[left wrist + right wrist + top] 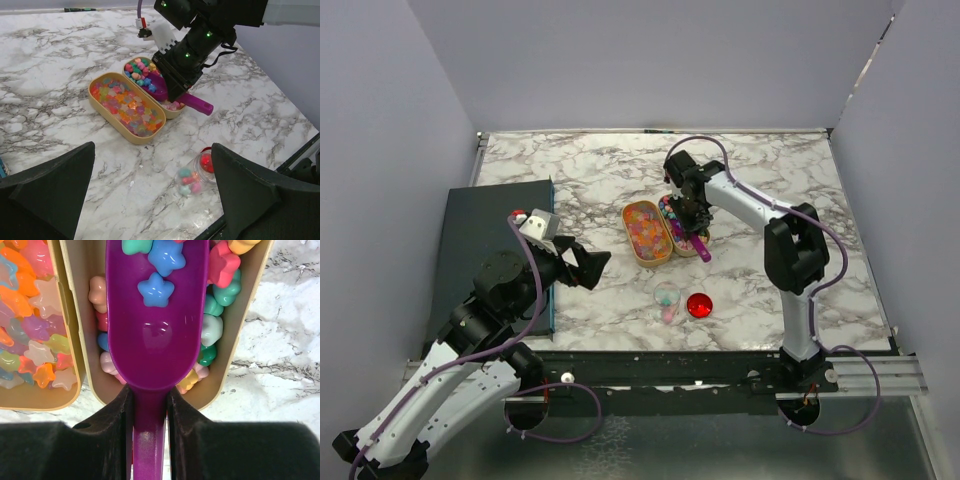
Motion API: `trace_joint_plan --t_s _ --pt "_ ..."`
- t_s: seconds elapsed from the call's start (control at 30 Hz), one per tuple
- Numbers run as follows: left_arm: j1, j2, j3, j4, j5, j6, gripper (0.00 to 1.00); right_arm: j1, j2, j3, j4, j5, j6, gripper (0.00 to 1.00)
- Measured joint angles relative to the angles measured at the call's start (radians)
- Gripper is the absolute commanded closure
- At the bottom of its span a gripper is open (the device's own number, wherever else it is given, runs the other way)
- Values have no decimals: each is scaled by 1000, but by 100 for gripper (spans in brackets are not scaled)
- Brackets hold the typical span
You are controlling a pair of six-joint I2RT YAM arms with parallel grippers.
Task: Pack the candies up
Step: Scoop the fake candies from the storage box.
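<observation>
Two tan oval trays sit mid-table. The left tray [647,232] holds translucent star candies [127,105]. The right tray [678,225] holds opaque pastel candies [215,330]. My right gripper [149,415] is shut on the handle of the purple scoop [157,330], whose bowl lies in the right tray with a few blue and teal candies [156,290] in it. A small clear jar [667,300] stands nearer me with a few candies inside [192,180]. My left gripper [152,200] is open and empty, left of the jar and above the table.
A shiny red round lid [699,305] lies just right of the jar. A dark blue board [490,250] lies along the table's left side under the left arm. Grey walls close in the left, back and right.
</observation>
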Motion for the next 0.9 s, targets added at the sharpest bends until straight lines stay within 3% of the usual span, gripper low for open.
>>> trace_joint_plan --t_s 0.9 --pt "0 19 0 0 -12 1 1 -4 -154 -290 339 14 -12 99"
